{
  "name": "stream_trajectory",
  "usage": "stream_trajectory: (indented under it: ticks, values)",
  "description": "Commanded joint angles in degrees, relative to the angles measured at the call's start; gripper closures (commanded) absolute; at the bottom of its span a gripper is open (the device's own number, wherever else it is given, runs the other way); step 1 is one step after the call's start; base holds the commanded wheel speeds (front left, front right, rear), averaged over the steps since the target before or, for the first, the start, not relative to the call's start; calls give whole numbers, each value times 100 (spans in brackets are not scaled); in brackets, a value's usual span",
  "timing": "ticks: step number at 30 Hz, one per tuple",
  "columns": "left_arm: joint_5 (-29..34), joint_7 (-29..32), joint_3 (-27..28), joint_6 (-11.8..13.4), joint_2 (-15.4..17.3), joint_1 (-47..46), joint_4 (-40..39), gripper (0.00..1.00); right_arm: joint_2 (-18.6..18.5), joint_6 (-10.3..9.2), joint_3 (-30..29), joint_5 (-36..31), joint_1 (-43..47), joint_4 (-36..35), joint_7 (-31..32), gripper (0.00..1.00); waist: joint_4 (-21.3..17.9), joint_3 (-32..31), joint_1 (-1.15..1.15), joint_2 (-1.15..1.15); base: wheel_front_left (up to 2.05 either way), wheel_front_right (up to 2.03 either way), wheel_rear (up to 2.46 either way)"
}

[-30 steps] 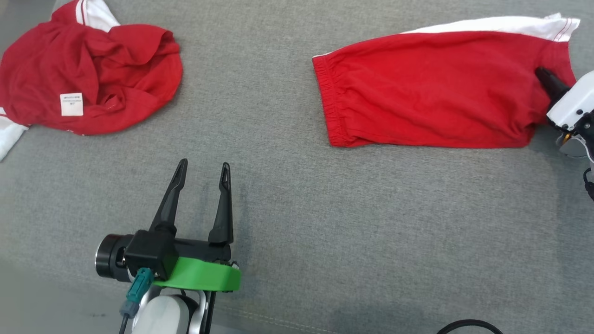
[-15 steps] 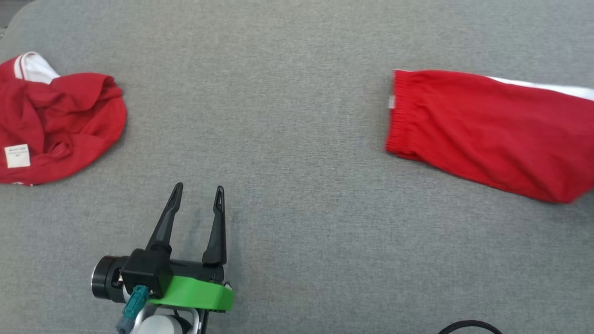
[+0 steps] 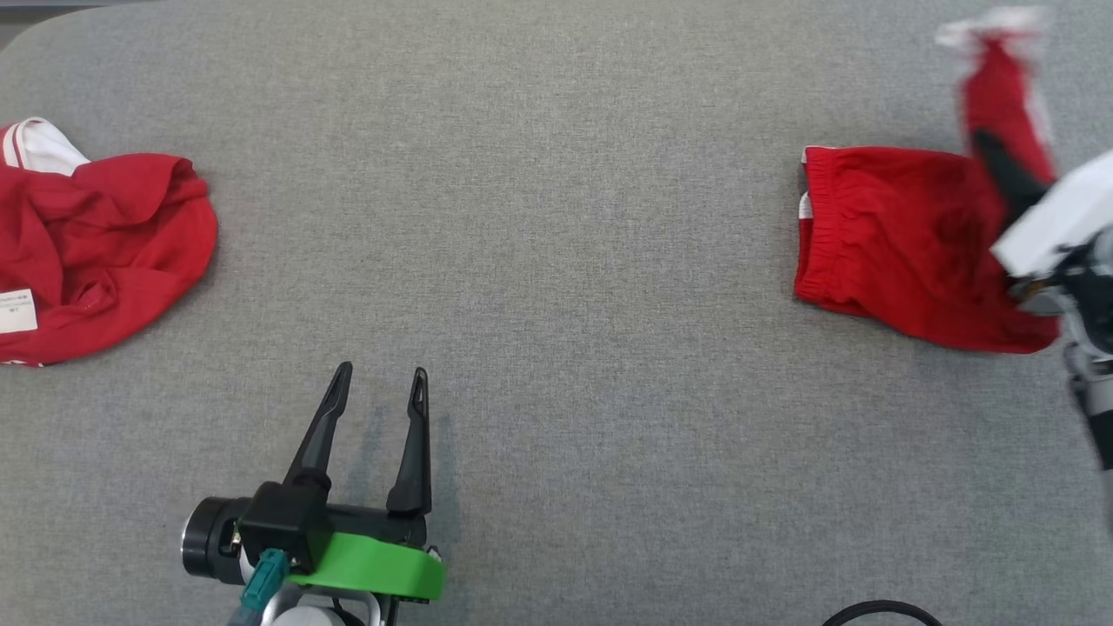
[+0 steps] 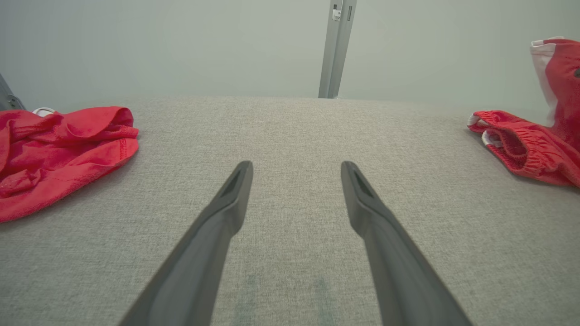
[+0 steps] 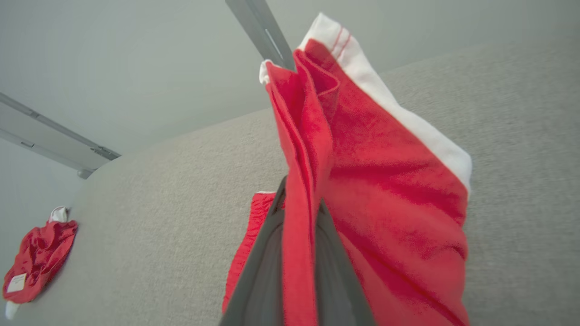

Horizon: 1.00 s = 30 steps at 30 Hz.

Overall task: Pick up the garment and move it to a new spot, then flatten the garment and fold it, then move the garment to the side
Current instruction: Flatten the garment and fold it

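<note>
Red shorts with a white side stripe (image 3: pixel 896 252) lie at the right of the grey surface, waistband toward the middle. My right gripper (image 3: pixel 1000 165) is shut on their leg end and holds it lifted and blurred above the rest; in the right wrist view the cloth (image 5: pixel 362 181) rises pinched between the fingers (image 5: pixel 267 253). From the left wrist view the same shorts (image 4: pixel 525 145) appear at far right. My left gripper (image 3: pixel 383 382) hovers open low at the near left, nothing between its fingers (image 4: pixel 226 203).
A second crumpled red and white garment (image 3: pixel 96 252) with a white label lies at the far left edge, also visible as a red heap (image 4: pixel 59 149) and small (image 5: pixel 36 258). A black cable loop (image 3: pixel 883 609) shows at the bottom right. A metal post (image 4: pixel 335 45) stands behind the surface.
The head camera has shifted. My right gripper has come back into view, raising the shorts' leg end off the surface, so the shorts look shorter. The left gripper holds its pose.
</note>
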Motion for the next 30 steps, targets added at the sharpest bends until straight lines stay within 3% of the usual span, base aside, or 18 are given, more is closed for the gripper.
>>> stream_trajectory:
  ticks: [1,5,13,14,15,16,24,28,29,30]
  values:
    - [62,-14,3,-16,3,18,21,0,145,1,220,-71,9,-177,110,100,-22,3,0,0,0,0,0]
    - [116,-14,-14,-58,2,-145,67,0,615,2,740,-252,174,-415,316,100,38,8,0,0,0,0,0]
    - [162,-14,85,-88,-1,-101,159,0,960,2,886,-661,78,-90,101,100,142,17,0,0,0,0,0]
    - [163,-14,85,-87,-2,-78,166,0,965,2,892,-704,61,-61,59,89,150,16,0,0,0,0,0]
    - [159,-14,86,-86,-2,-63,174,0,968,2,929,-745,48,-69,-2,40,158,19,0,0,0,0,0]
    - [134,-14,78,-77,-3,-43,177,0,990,2,935,-762,79,-110,-123,0,165,9,0,0,0,0,0]
    - [53,-14,141,8,-3,94,137,0,795,2,802,-476,726,-1427,-578,0,63,-85,0,0,0,0,0]
    - [33,-14,132,47,-3,116,64,0,572,2,263,-999,1225,-1913,-1148,0,-17,-41,0,0,0,0,0]
    - [23,-14,109,49,-3,102,54,0,521,2,130,-1249,1342,-1880,-1341,24,-23,-20,0,0,0,0,0]
    - [14,-14,87,50,-3,82,46,0,435,2,42,-1567,1436,-1820,-1567,62,-22,-1,0,0,0,0,0]
